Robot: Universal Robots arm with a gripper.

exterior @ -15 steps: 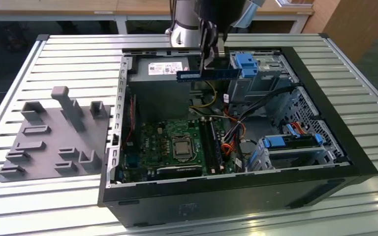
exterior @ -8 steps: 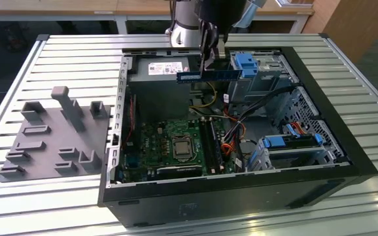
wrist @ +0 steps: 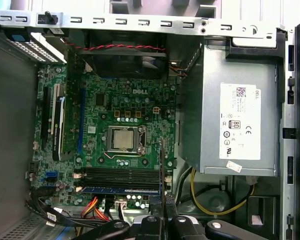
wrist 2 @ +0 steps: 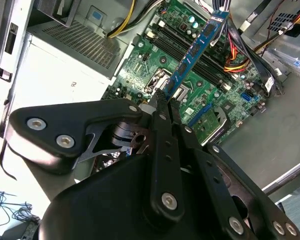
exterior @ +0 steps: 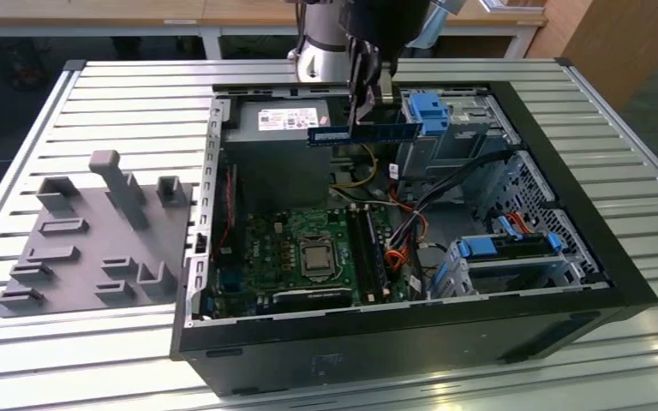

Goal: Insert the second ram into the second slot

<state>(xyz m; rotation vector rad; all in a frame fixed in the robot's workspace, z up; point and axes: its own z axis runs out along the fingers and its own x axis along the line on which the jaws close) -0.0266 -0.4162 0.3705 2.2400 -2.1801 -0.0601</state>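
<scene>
Blue and thin, the second ram [exterior: 363,133] hangs clamped from above between the closed fingers of the gripper [exterior: 372,116]. It is well above the motherboard [exterior: 266,248] and touches nothing on it. Its long axis lies crosswise to the motherboard's memory slots [wrist: 120,175], where one blue stick [wrist: 122,190] is seated just beside the empty black ones.
</scene>
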